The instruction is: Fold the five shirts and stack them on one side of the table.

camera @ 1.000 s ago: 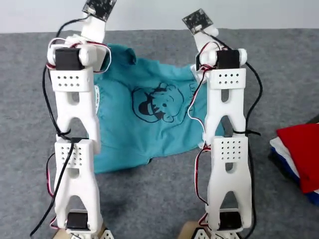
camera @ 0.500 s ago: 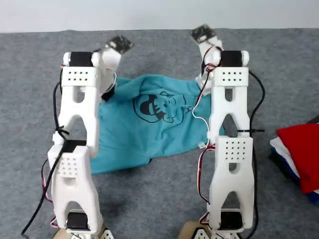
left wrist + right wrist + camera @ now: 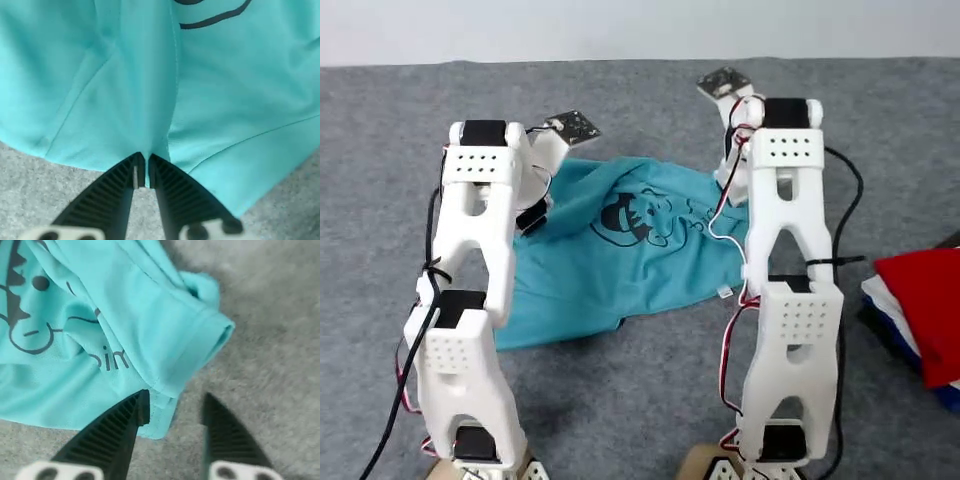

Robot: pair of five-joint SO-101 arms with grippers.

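Folded shirts point(image 3: 918, 300) sit piled at the right edge of the table point(image 3: 630, 400), but the teal shirt point(image 3: 610, 270) in the middle is not folded yet; the left hand point(image 3: 144, 161) pinches its edge tight, and the right hand point(image 3: 175, 402) is open by its sleeve.

ok so teal shirt point(image 3: 610, 260) hogs table middle, bunched up. left arm point(image 3: 475, 260) runs along its 9 o'clock edge, right arm point(image 3: 785, 250) along its 3 o'clock edge, so sideways path there blocked. stack of folded shirts point(image 3: 920, 310) sits at 3-4 o'clock edge. grey table point(image 3: 650, 400) open along 12 o'clock strip, whole 9 o'clock side, plus 6 o'clock patch between arm bases.
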